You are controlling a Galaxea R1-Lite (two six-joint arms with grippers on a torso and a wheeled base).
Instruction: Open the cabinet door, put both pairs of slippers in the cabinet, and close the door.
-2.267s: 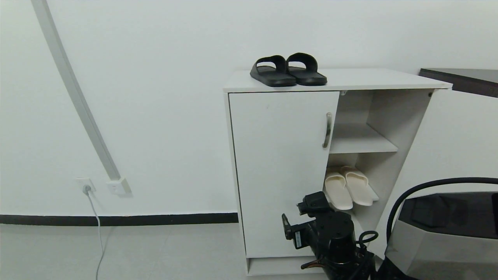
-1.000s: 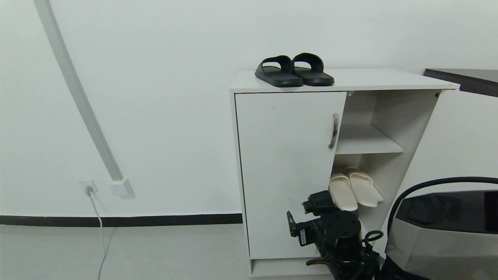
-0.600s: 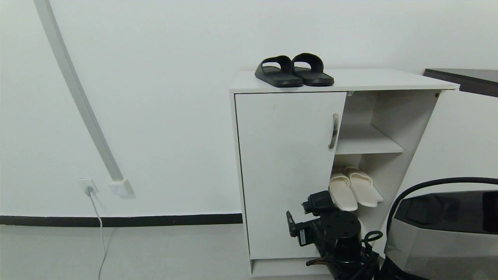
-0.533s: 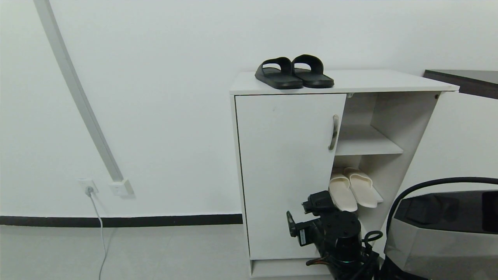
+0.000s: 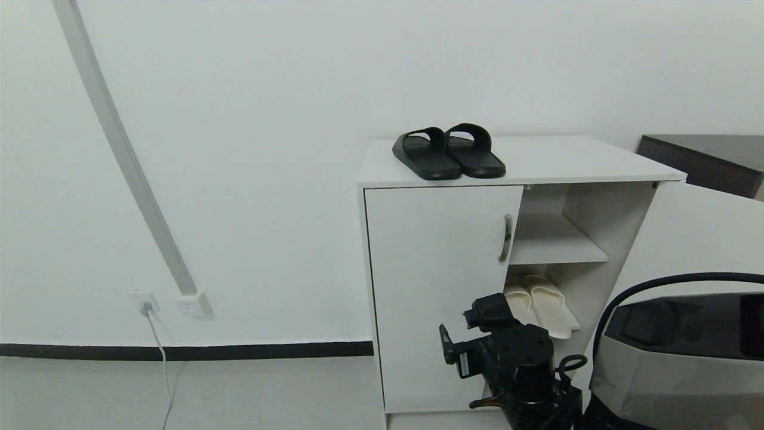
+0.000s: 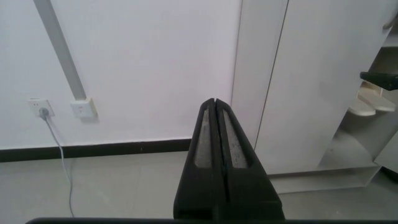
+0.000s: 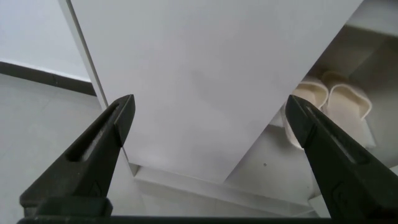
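Head view: the black slippers (image 5: 449, 153) sit side by side on the cabinet (image 5: 567, 160) top, at 12 o'clock of the closed left door (image 5: 436, 286). The cream slippers (image 5: 540, 304) lie on the lower shelf, and the right door (image 5: 686, 233) stands open at 3 o'clock. The left gripper (image 6: 216, 134) has its jaws pressed together. The right gripper (image 7: 210, 102) has its jaws spread, low before the left door. The best next move is probably to raise the right gripper, pinch both black straps together and carry the pair level onto the upper shelf (image 5: 555, 248).

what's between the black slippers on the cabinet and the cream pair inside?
Head view: the cabinet top, then one bare shelf. The black slippers sit above these, the cream slippers on the shelf below.
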